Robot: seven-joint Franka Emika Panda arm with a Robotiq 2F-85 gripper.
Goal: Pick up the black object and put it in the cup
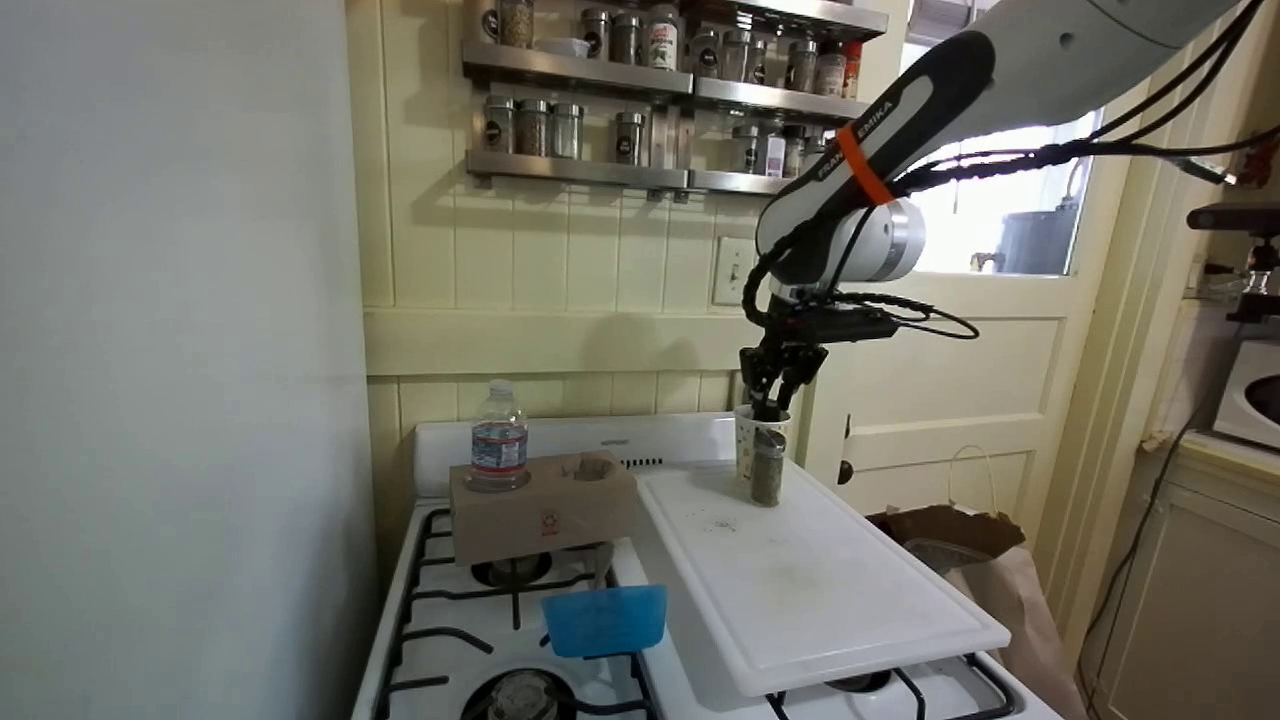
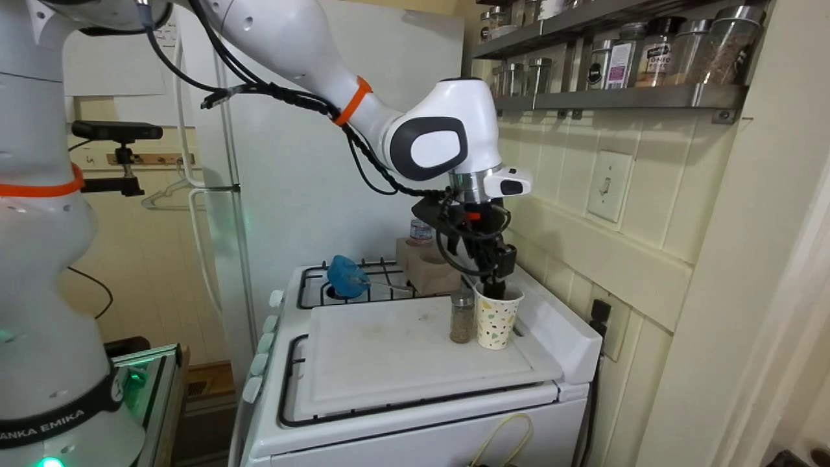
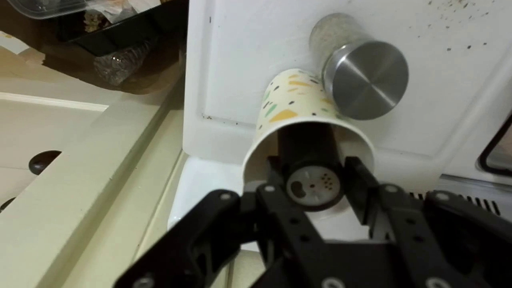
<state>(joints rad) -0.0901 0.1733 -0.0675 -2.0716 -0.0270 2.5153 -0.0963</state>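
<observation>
The cup is a pale paper cup with coloured specks (image 3: 292, 102), upright on the white board; it shows in both exterior views (image 1: 744, 452) (image 2: 496, 325). The black object is a dark cylinder with a grey perforated end (image 3: 308, 146). Its lower part is inside the cup's mouth and its grey end is facing up between the fingers. My gripper (image 3: 314, 170) points down over the cup with a finger against each side of the black object. In the exterior views the gripper (image 1: 772, 395) (image 2: 495, 279) reaches to the rim. The cup's bottom inside is hidden.
A glass spice jar with a metal lid (image 3: 370, 80) stands right beside the cup. The white board (image 1: 800, 570) lies on the stove. A cardboard box (image 1: 545, 510) with a clear bottle (image 1: 498, 445) and a blue spatula (image 1: 605, 620) are farther along. The wall is close behind.
</observation>
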